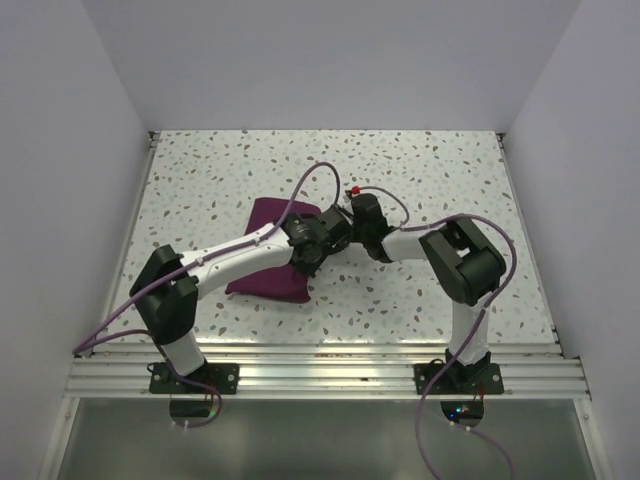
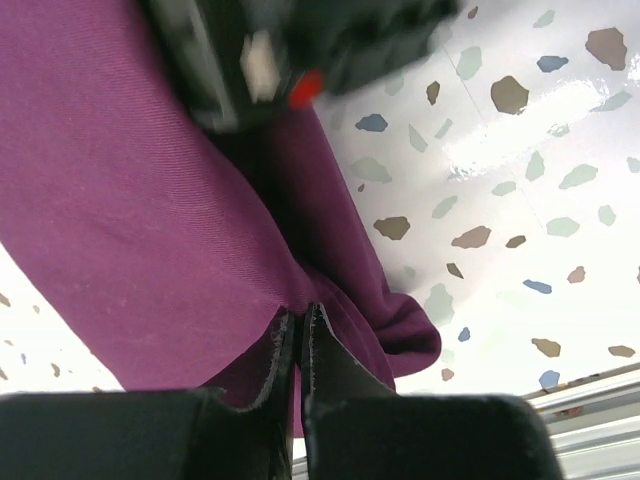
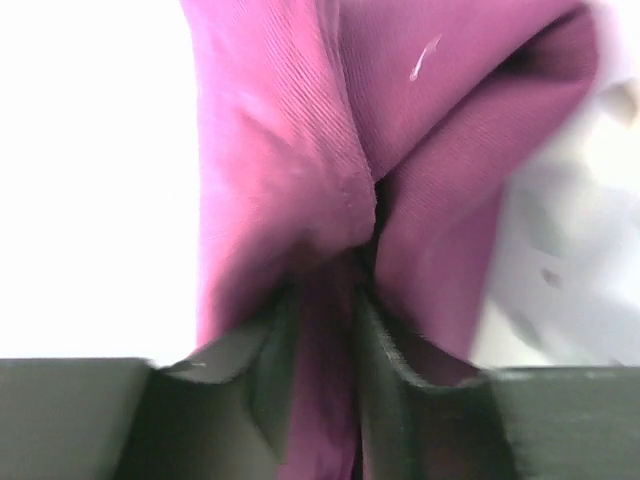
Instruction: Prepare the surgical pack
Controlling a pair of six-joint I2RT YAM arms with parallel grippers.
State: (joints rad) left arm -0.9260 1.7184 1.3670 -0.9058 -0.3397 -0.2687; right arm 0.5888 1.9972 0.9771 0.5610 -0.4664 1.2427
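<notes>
Robotics lab test cell, not a lived-in room. Plain white walls (image 1: 80,150) box in a speckled terrazzo-pattern counter (image 1: 430,170) on three sides. Two arm bases bolt onto an aluminium extrusion rail (image 1: 330,375) along the near edge, purple cables (image 1: 120,320) trailing loose.

No legible txt, labels, brands or nos. anywhere in these views.

The surgical pack (image 1: 268,270) is a deep purple-maroon cloth, folded into a compact, roughly rectangular bundle. It lies flat on the speckled surface (image 1: 420,160), left of centre. Its woven fabric (image 2: 130,220) shows soft folds, and one edge is bunched into a raised crease (image 3: 330,190).
</notes>
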